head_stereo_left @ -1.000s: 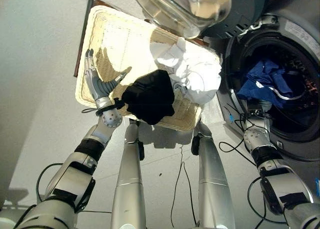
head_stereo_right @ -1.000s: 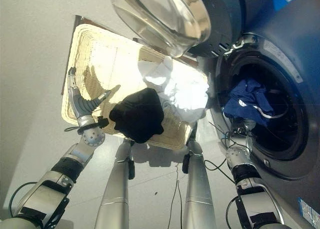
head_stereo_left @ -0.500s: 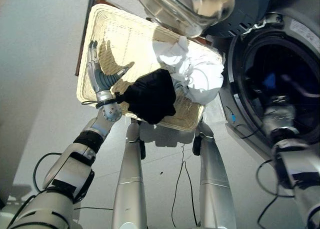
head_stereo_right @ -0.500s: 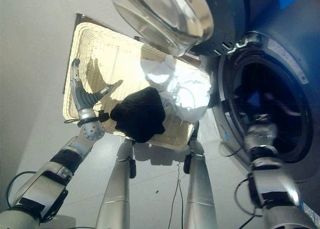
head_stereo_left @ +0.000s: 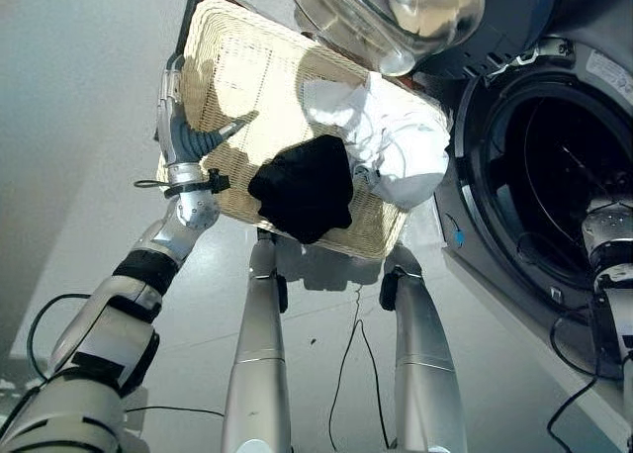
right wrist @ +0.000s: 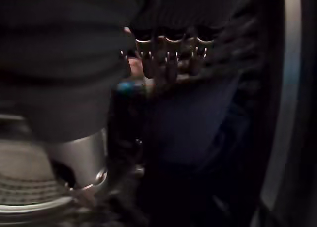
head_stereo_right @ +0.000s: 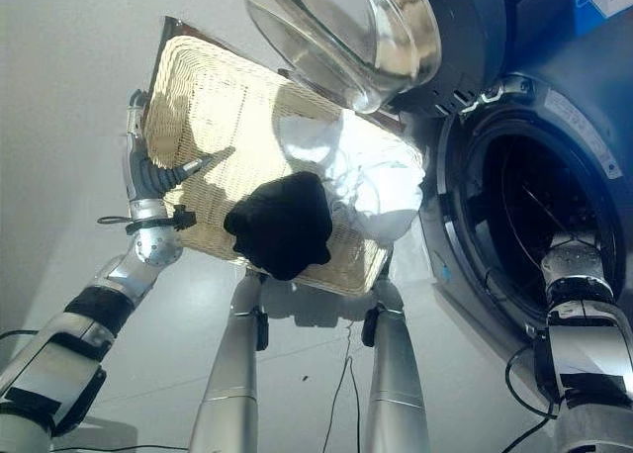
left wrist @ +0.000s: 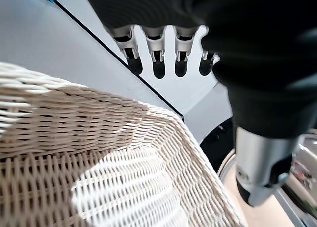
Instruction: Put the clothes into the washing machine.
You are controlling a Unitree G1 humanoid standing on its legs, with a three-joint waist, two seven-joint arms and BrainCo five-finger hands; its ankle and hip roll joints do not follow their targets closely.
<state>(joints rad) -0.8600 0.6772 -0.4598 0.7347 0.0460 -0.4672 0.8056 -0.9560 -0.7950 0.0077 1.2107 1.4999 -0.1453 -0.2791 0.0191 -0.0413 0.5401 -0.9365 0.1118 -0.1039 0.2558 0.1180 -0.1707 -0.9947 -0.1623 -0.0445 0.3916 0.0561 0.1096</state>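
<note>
On the pale grey floor (head_stereo_left: pixel 89 127), a dark front-loading washing machine (head_stereo_right: pixel 554 107) stands at the robot's right with its round drum opening (head_stereo_left: pixel 554 186) uncovered and its glass door (head_stereo_right: pixel 346 33) swung out over the far corner of a wide, shallow wicker basket (head_stereo_left: pixel 237 67). Two garments lie in the basket's nearer, machine-side half: one white garment (head_stereo_left: pixel 406 151) bunched against the corner closest to the machine, and one black garment (head_stereo_right: pixel 282 226) touching it, draped at the near rim. The left hand (head_stereo_left: pixel 176 127) hovers at the basket's outer edge, fingers straight and thumb spread, holding nothing. The right hand (right wrist: pixel 166 58) reaches inside the dark drum, with dark blue cloth (right wrist: pixel 193 128) just beyond its fingers; whether they grip it cannot be told.
</note>
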